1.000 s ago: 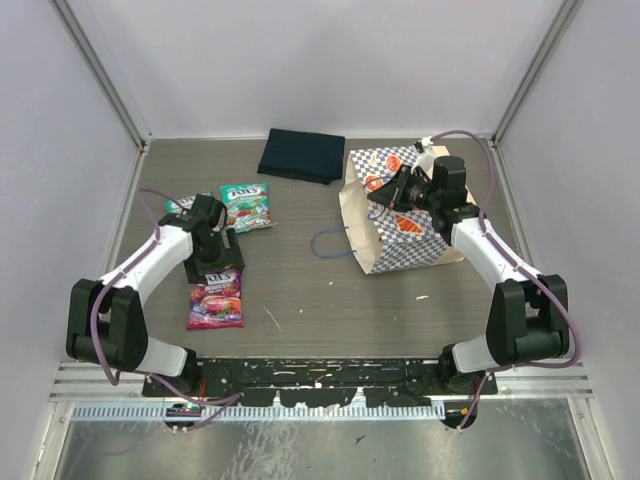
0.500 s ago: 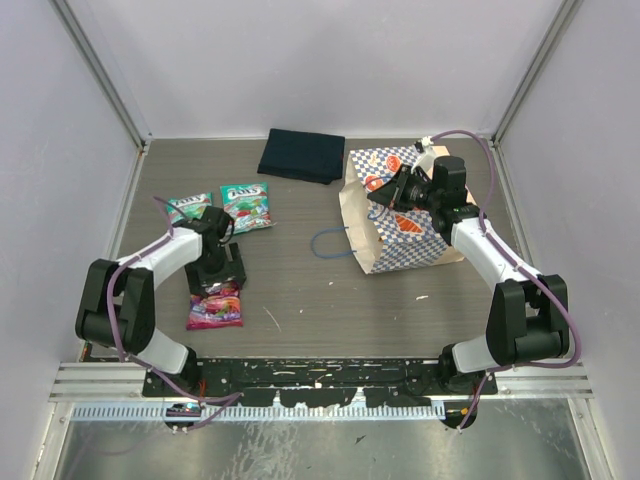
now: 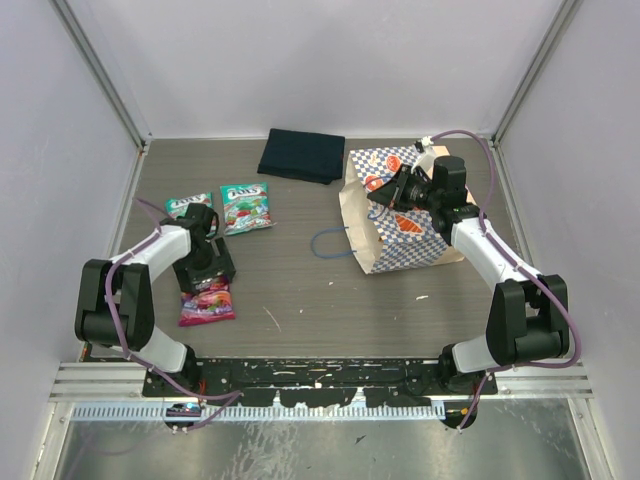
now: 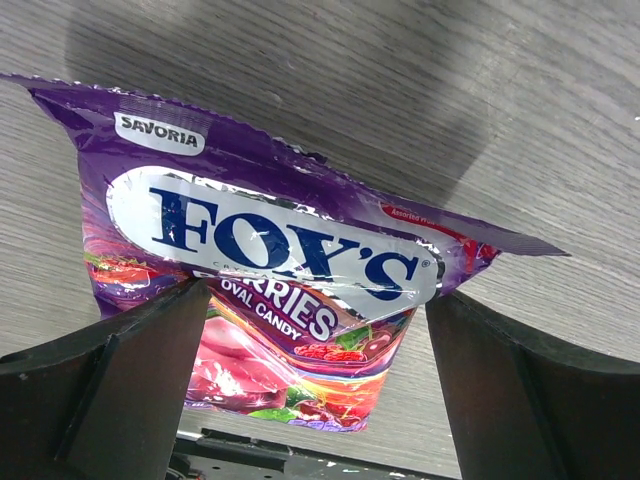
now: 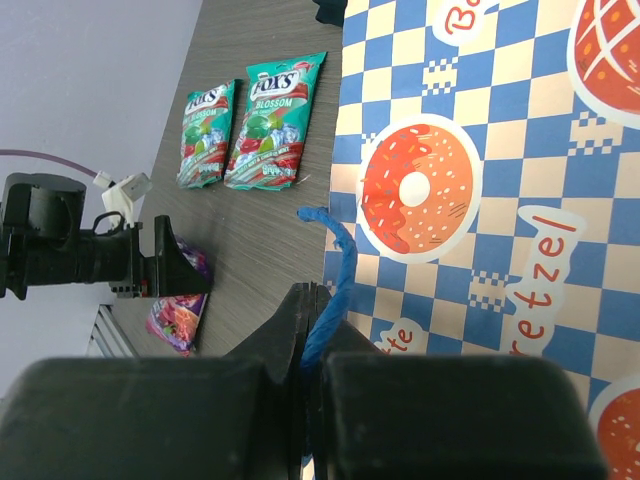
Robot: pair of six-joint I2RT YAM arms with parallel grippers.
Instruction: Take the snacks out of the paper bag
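Observation:
A purple snack pouch (image 4: 260,260) lies flat on the table, and my left gripper (image 4: 318,300) stands open over it with a finger on each side. From above, that gripper (image 3: 205,275) is at the pouch's (image 3: 207,302) far end. Two teal snack pouches (image 3: 246,206) (image 3: 188,206) lie side by side further back. The checkered paper bag (image 3: 400,225) lies on its side to the right. My right gripper (image 3: 385,190) is at the bag's top edge, shut on its blue cord handle (image 5: 332,290). What is inside the bag is hidden.
A folded dark navy cloth (image 3: 302,155) lies at the back, just left of the bag. The bag's other blue cord handle (image 3: 330,243) loops onto the table on its left side. Grey walls close in both sides and the back.
My left gripper has drawn back to the left and nearer the arm's base, and the purple pouch has shifted slightly left with it. The right arm and the bag have not moved.

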